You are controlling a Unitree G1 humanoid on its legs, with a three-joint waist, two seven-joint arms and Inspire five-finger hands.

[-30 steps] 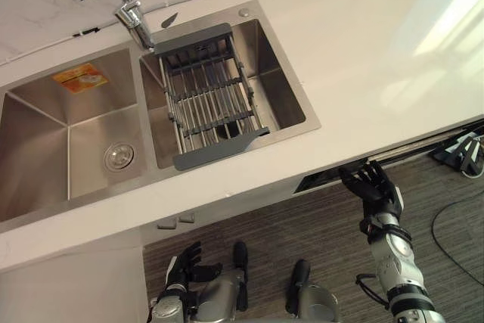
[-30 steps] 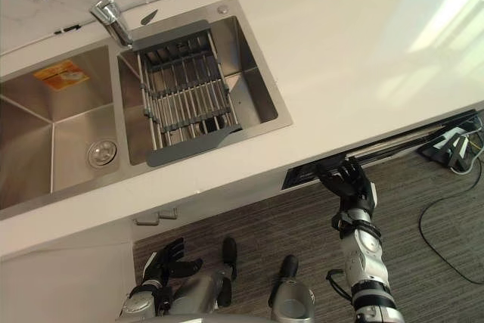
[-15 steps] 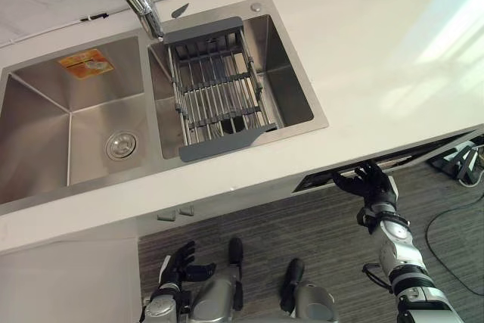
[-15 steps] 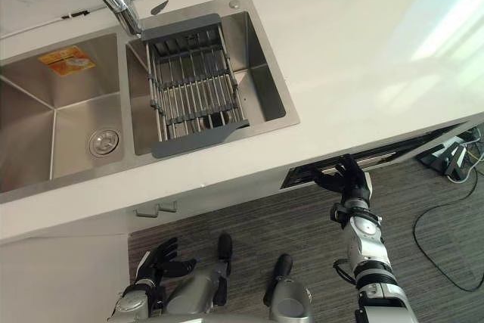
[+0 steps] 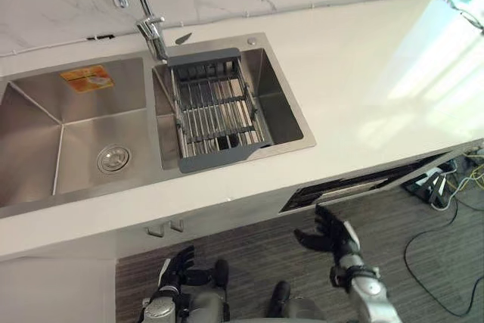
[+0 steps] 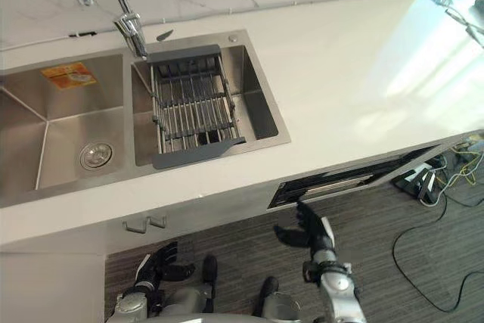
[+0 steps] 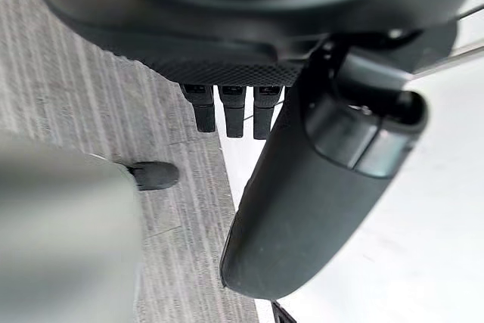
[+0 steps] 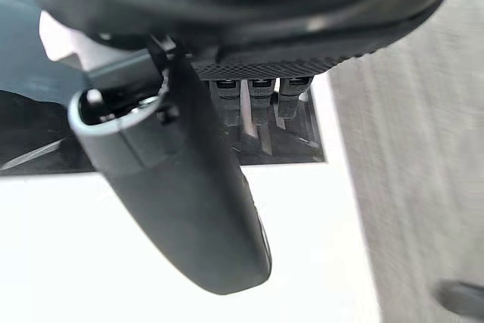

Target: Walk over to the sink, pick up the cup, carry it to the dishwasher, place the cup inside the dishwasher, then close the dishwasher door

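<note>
I had my right hand released, fingers spread, just on the near side of the dishwasher gap under the tabletop. My left hand hung relaxed, near left.

- We catch the dishwasher only as a dark slit under the counter edge; its inside is hidden.
- The rack covers the right basin floor; what lies beneath, we cannot tell.
- The left basin runs off the edge, and the faucet is cut off at the top.
- The sticker print is too small for us to read.
- Past the right hand, the dark opening is a blur.
- We cannot make out the floor clutter at the far right: too small.
</note>
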